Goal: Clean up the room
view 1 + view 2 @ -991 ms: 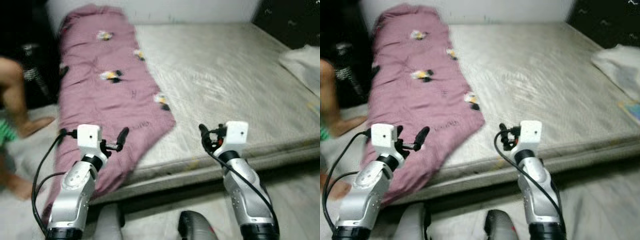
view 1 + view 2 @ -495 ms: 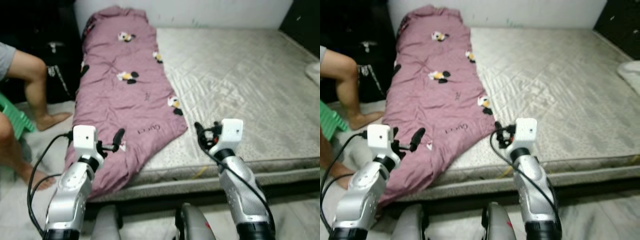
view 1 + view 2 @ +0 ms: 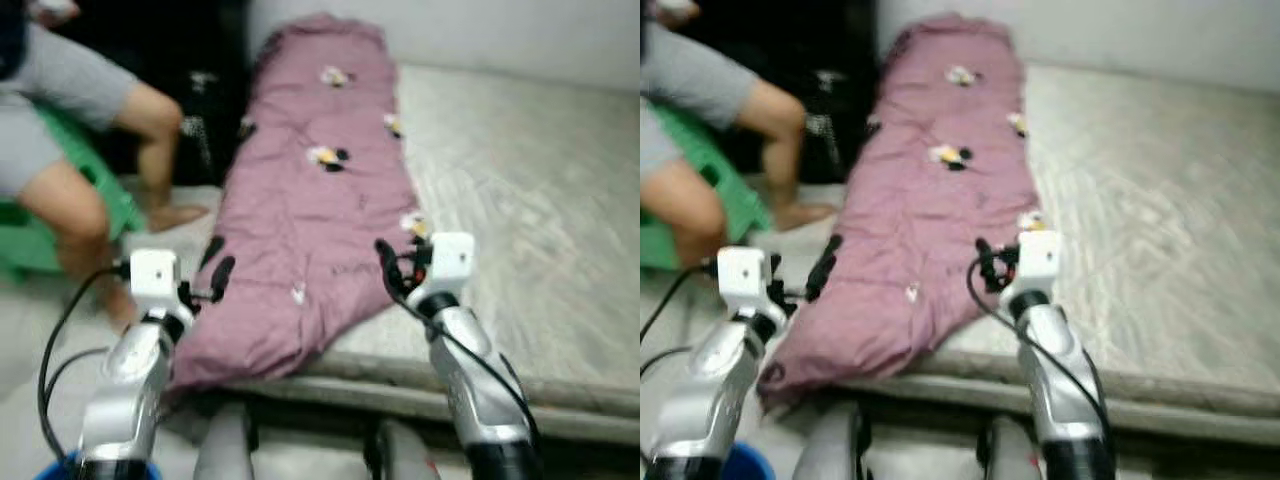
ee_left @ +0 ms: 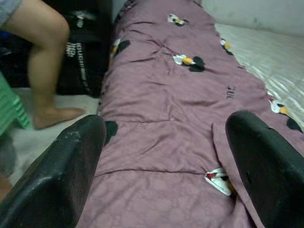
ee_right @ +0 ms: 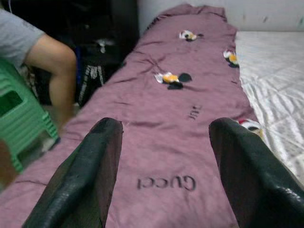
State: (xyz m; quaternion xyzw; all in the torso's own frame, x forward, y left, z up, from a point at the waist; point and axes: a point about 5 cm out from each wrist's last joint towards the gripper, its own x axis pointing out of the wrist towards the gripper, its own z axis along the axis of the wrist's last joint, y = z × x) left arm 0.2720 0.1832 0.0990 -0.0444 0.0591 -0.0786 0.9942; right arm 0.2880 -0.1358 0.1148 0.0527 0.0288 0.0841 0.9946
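Observation:
A mauve quilt (image 3: 310,230) with small cartoon prints lies lengthwise along the left side of a bare grey mattress (image 3: 520,200). Its near end droops over the bed's edge. My left gripper (image 3: 176,268) is held up in front of that hanging end, open and holding nothing. My right gripper (image 3: 403,265) hovers over the quilt's near right corner, also open. Between the wide-apart fingers (image 4: 66,166) the left wrist view looks along the quilt (image 4: 175,118). The right wrist view looks over the quilt (image 5: 180,118) and its printed lettering.
A person (image 3: 80,130) sits on a green stool (image 3: 115,205) on the floor left of the bed, a bare foot (image 3: 175,215) near the quilt. A black bag (image 3: 205,110) stands against the bed's far left. Something blue (image 3: 740,465) is by my left arm.
The camera has swung left, so the quilt now sits mid-picture and the person and green stool have come further into view. Both grippers stay open and raised.

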